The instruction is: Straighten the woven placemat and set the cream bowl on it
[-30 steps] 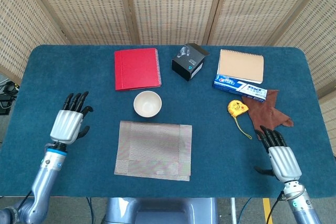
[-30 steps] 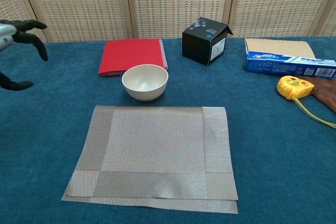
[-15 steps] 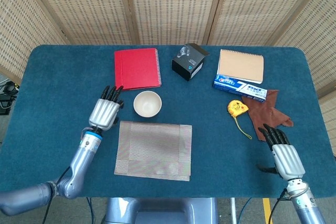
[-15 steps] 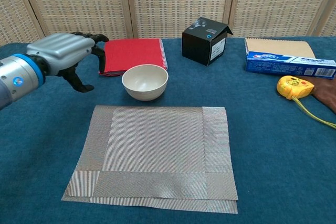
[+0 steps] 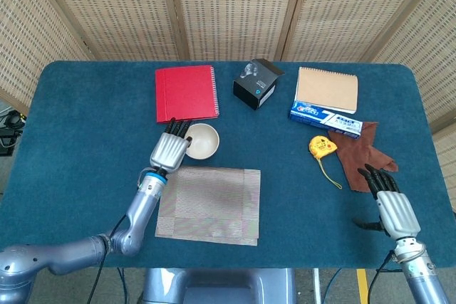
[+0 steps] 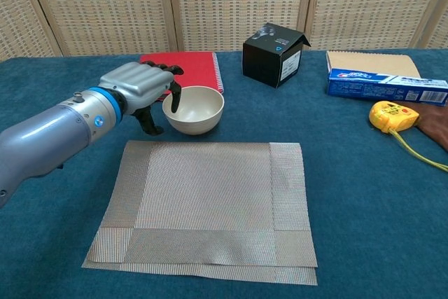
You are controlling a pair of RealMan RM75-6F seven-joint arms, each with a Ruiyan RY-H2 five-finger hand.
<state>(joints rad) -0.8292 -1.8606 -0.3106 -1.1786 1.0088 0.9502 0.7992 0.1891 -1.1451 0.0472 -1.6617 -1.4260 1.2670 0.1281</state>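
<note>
The cream bowl (image 5: 204, 140) (image 6: 198, 110) stands upright on the blue table, just beyond the far edge of the woven placemat (image 5: 208, 204) (image 6: 210, 208). The mat lies flat and slightly askew, with its near and right edges doubled over. My left hand (image 5: 169, 150) (image 6: 136, 85) is at the bowl's left rim. One finger dips over the rim into the bowl, and the thumb hangs outside the wall with a small gap. My right hand (image 5: 393, 208) hovers at the table's front right with fingers spread, holding nothing; only the head view shows it.
Along the back lie a red notebook (image 5: 185, 93), a black box (image 5: 256, 83) and a tan notebook (image 5: 327, 89) with a toothpaste box (image 5: 325, 120) in front. A yellow tape measure (image 5: 322, 147) and a brown cloth (image 5: 363, 151) sit near my right hand.
My left hand has swept from the table's left side rightward to the bowl's rim. The bowl and mat have not moved. The right hand has drifted slightly right.
</note>
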